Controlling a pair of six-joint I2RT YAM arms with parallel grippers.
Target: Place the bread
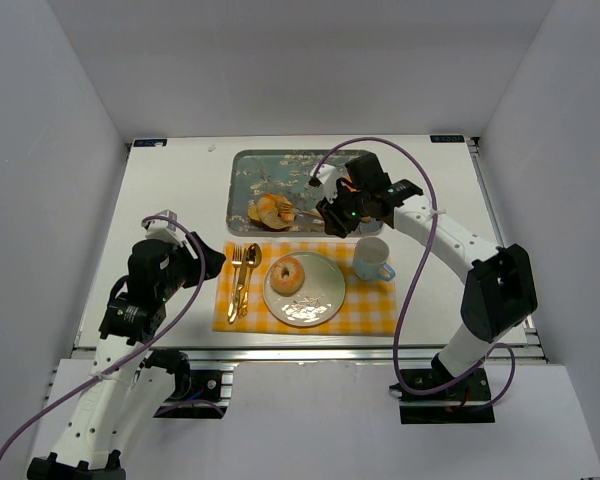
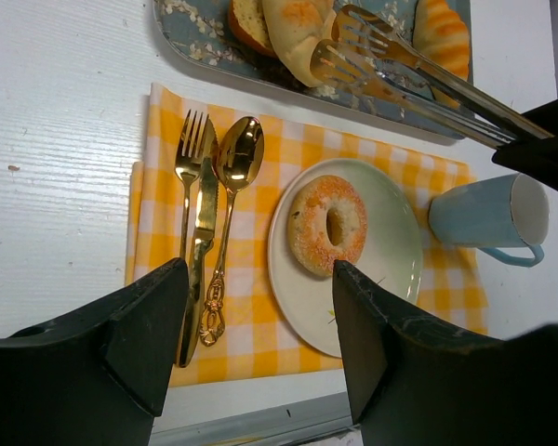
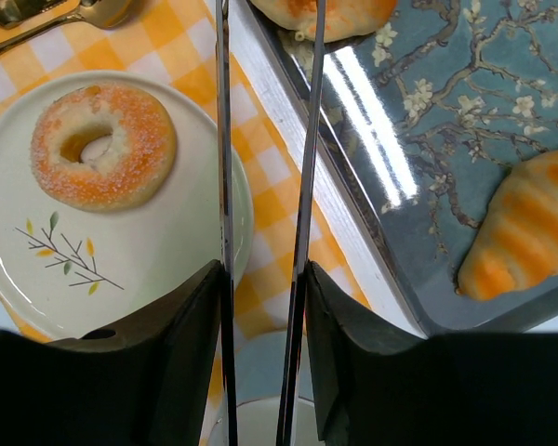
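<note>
Bread ring [image 1: 287,274]: flat on white plate [image 1: 325,300], left of centre, on checked placemat [image 1: 372,312]. Right gripper [image 3: 262,277]: clamped on tongs [image 2: 428,79], tips by rolls [image 1: 270,210] in tray [image 1: 242,168]. Left gripper [image 2: 260,279]: parted, empty, beside placemat's left edge.

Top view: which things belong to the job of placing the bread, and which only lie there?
Job in hand: right gripper, holding tongs; rolls on tray; plate with doughnut.
Lying about: fork, knife, spoon, cup, cloth; left gripper, open and empty.
</note>
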